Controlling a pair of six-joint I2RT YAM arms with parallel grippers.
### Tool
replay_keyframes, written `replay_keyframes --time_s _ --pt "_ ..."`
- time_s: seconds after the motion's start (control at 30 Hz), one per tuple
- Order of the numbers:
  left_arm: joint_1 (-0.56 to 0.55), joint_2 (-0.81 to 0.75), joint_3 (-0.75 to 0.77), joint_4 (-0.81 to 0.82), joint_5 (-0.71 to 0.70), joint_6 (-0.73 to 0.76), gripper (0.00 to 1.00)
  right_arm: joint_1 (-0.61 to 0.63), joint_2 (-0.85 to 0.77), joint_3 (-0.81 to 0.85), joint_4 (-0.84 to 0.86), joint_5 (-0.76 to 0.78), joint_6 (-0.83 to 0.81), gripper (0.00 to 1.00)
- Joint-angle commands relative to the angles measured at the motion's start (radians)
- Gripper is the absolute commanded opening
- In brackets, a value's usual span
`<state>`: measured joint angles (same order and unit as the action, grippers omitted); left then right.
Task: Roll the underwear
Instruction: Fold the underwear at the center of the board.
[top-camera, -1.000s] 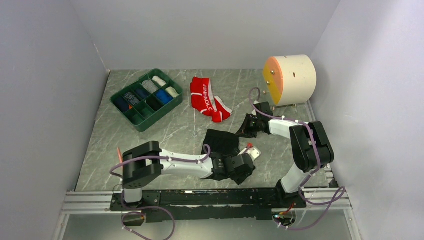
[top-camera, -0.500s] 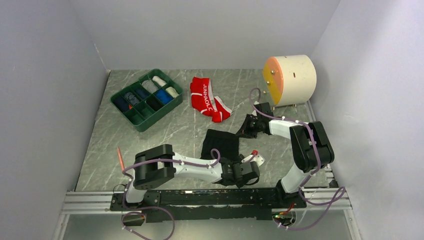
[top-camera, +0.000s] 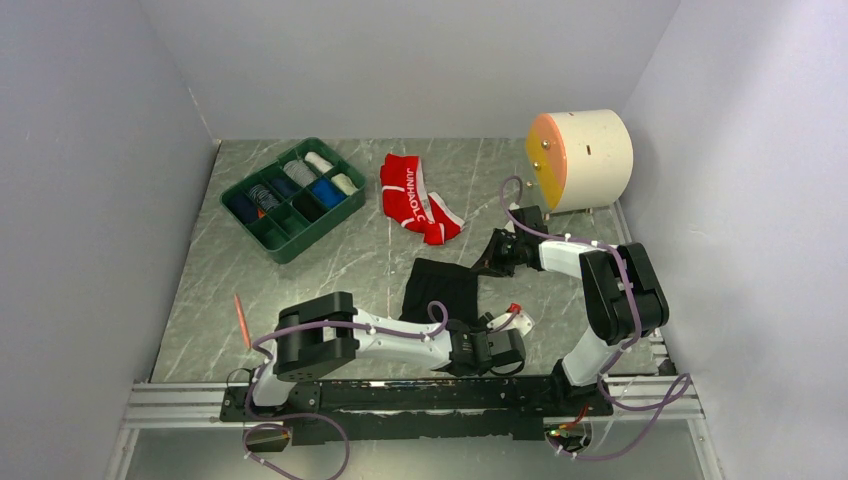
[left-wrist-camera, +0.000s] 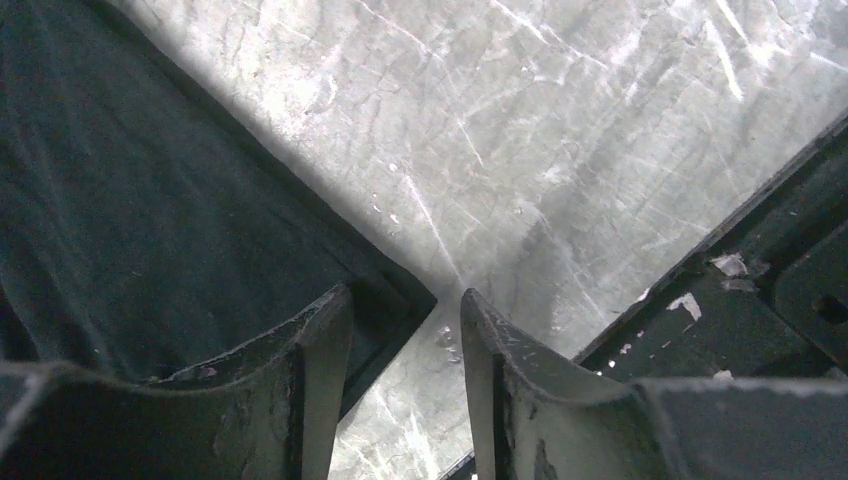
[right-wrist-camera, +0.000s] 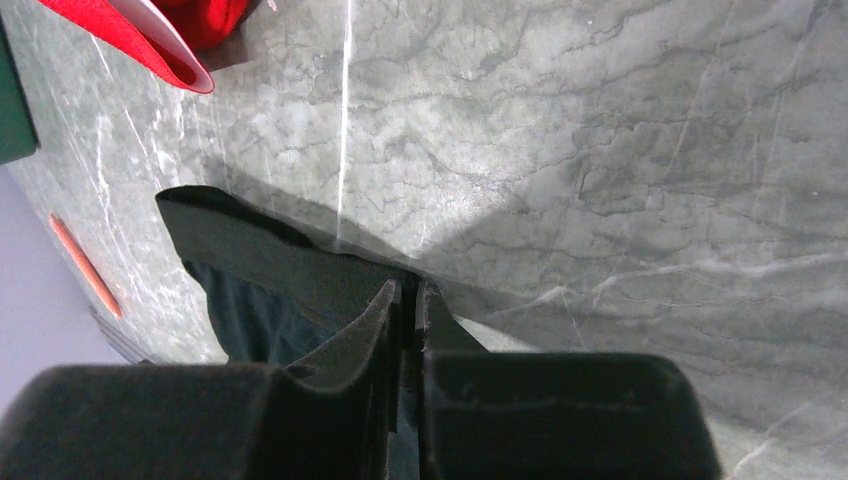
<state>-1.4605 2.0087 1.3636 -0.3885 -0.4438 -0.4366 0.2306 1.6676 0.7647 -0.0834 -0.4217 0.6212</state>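
The black briefs (top-camera: 440, 285) lie flat on the marble table, in the middle near the front. My right gripper (top-camera: 490, 258) is shut on their far right corner; in the right wrist view the fingers (right-wrist-camera: 408, 285) pinch the waistband edge of the black cloth (right-wrist-camera: 260, 260). My left gripper (top-camera: 490, 345) is open, low at their near right corner. In the left wrist view that corner (left-wrist-camera: 395, 285) lies between the fingertips (left-wrist-camera: 405, 300), and the left finger is over the cloth. The red briefs (top-camera: 412, 195), lettered JUNHAOLO, lie crumpled farther back and also show in the right wrist view (right-wrist-camera: 190, 20).
A green divided tray (top-camera: 252, 222) with rolled cloths stands back left. A cream drum with an orange face (top-camera: 580, 158) stands back right. A thin red stick (top-camera: 240, 318) lies on the left. The black base rail (top-camera: 400, 395) runs along the near edge, close by the left gripper (left-wrist-camera: 760, 270).
My left arm has lowered its gripper a little at the black briefs' near right corner. The right gripper has stayed on the cloth.
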Motion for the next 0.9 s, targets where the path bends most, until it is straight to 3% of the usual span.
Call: replay_keyframes --time_s 0.0,0.17,0.63,0.87 --pt "-0.007 0.008 0.0 -0.015 -0.054 -0.034 0.52 0.0 -0.013 -0.017 -0.018 0.015 -0.012 0.02" --pt "-0.008 0.014 0.008 -0.013 -0.045 -0.017 0.55 -0.001 -0.016 -0.018 -0.027 0.018 -0.018 0.02" --pt "-0.015 -0.008 -0.022 0.014 -0.033 -0.024 0.06 0.0 -0.038 -0.027 -0.041 -0.01 -0.009 0.02" --pt "-0.013 -0.092 -0.068 0.111 0.04 -0.004 0.05 0.001 -0.08 -0.014 -0.069 -0.008 -0.006 0.02"
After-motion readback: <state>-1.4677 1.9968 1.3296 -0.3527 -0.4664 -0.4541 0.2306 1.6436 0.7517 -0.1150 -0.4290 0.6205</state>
